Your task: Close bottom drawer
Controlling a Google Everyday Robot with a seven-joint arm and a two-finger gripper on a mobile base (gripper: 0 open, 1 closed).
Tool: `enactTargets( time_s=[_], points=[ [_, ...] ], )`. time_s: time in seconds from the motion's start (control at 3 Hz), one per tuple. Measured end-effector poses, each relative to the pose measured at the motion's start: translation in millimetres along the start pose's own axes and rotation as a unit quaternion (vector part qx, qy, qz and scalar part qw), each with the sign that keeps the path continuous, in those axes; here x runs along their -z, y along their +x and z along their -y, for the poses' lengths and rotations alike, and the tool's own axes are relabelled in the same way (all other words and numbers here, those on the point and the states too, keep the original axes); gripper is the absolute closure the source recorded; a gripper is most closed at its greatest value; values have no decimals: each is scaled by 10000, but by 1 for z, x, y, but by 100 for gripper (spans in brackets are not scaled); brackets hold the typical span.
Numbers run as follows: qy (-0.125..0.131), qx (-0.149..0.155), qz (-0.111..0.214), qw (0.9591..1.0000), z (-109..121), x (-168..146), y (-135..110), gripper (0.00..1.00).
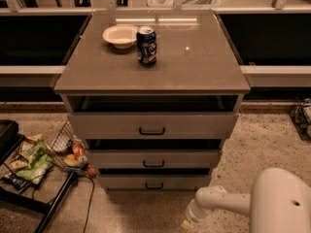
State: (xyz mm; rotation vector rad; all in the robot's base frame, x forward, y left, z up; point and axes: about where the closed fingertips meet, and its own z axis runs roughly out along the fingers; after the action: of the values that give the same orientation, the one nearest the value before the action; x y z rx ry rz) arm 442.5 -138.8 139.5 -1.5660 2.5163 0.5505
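The grey-beige cabinet has three drawers. The bottom drawer is the lowest and slimmest, with a small black centre handle. A thin dark gap shows above its front panel, and the panel sits close to the cabinet. My gripper is at the end of the white arm, low over the floor. It is to the right of and in front of the bottom drawer, not touching it.
A white bowl and a blue can stand on the cabinet top. The top drawer and middle drawer stick out slightly. A wire basket of snacks and a black tray stand sit on the floor to the left.
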Motion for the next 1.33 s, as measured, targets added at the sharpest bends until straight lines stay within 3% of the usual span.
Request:
enactTargets(
  time_s=[0.33,0.67,1.0,1.33],
  points=[
    [-267,-30,-507,9984,-37,61,58,100],
    [-247,-67,-1012,9945,-43,145,82,100],
    [131,-259,-1338,9906,-39,230,86,100],
    [861,-854,-1432,9822,-40,309,92,100]
  ],
)
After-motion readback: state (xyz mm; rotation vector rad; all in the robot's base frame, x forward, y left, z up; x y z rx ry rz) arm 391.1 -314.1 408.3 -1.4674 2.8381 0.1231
